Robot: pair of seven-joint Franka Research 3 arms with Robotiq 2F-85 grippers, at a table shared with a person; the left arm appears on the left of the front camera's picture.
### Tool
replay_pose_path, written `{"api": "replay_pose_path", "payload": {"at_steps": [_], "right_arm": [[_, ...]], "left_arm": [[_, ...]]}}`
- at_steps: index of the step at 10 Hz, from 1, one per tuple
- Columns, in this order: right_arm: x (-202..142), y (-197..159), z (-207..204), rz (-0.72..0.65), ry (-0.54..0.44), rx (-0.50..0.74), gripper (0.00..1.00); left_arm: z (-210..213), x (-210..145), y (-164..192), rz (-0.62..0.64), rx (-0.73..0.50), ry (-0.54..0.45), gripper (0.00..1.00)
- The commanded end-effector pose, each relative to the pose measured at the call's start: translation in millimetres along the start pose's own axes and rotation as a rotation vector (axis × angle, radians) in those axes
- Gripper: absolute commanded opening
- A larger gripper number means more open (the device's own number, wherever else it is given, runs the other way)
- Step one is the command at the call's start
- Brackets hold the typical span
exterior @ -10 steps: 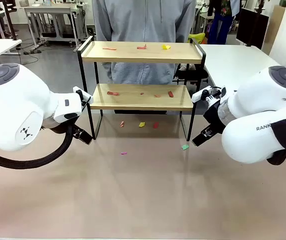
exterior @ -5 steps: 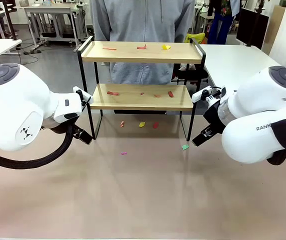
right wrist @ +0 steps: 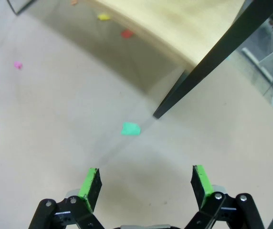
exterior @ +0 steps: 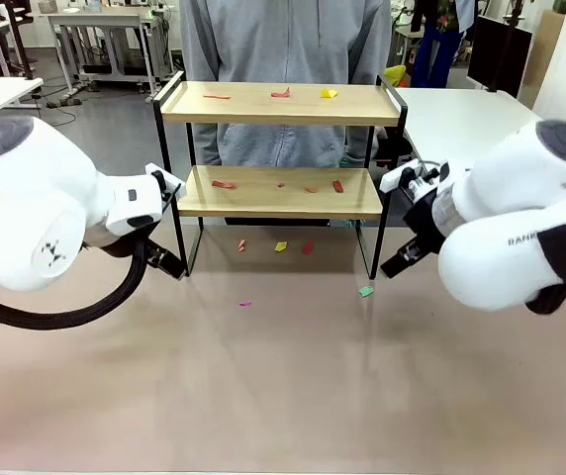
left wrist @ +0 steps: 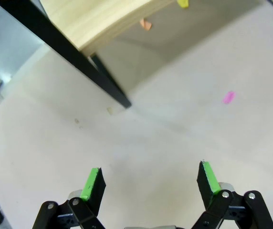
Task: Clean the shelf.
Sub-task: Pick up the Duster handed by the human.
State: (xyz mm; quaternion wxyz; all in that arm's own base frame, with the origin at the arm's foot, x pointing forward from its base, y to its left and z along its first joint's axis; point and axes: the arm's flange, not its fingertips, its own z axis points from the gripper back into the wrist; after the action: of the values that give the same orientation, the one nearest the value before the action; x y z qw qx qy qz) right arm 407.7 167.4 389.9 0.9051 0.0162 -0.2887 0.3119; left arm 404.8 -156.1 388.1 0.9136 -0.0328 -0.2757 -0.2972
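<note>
Left arm and right arm raised slightly beside shelf, left fingers spread, right fingers spread

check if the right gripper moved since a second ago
Yes, slightly: the right gripper has shifted up the picture, judged against the right front leg of the shelf; jaws open.

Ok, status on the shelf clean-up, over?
Left gripper open, empty, beside shelf leg. Right gripper open, empty, green scrap just ahead. Shelf littered: scraps on both boards. Person stands behind it.
</note>
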Motion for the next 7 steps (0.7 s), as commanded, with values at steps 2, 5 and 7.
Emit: {"api": "replay_pose_path", "payload": {"at_steps": [2,5,7], "right_arm": [[34.5,-47.6,31.4,0.009,-0.05,0.077,1.0],[33.0,-113.1,56.1,0.048,-0.161,0.145,1.0],[22.6,-162.4,55.2,0.129,-0.246,0.22,1.0]], "left_arm": [[58.7,30.1,55.1,-0.026,-0.122,-0.017,1.0],[94.2,37.9,109.2,-0.141,-0.336,-0.041,1.0],[91.4,28.2,153.0,-0.291,-0.523,-0.097,1.0]]}}
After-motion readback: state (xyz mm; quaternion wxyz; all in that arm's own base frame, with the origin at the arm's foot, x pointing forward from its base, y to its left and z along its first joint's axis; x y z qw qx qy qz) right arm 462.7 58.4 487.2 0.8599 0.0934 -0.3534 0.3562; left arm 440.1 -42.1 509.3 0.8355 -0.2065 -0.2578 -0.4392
